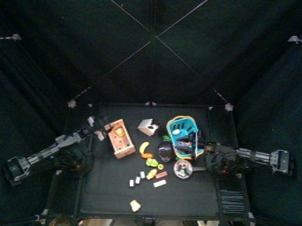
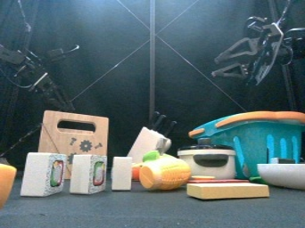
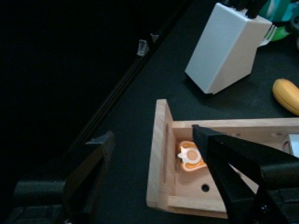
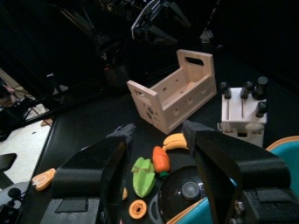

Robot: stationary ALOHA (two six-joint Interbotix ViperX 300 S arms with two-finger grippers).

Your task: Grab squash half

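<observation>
The squash half is a small pale-yellow chunk that lies alone near the table's front edge. It shows at the left edge of the front view and as a pale orange piece in the right wrist view. My left gripper is open and empty, and hangs over the wooden crate, far from the squash half; its jaws stand wide apart in the left wrist view. My right gripper is open and empty, high beside the blue basket; it also shows in the right wrist view.
A white knife block stands to the right of the crate. A yellow crescent piece, orange and green pieces, a small pot and white cartons crowd the table's middle. An orange-and-white piece lies in the crate.
</observation>
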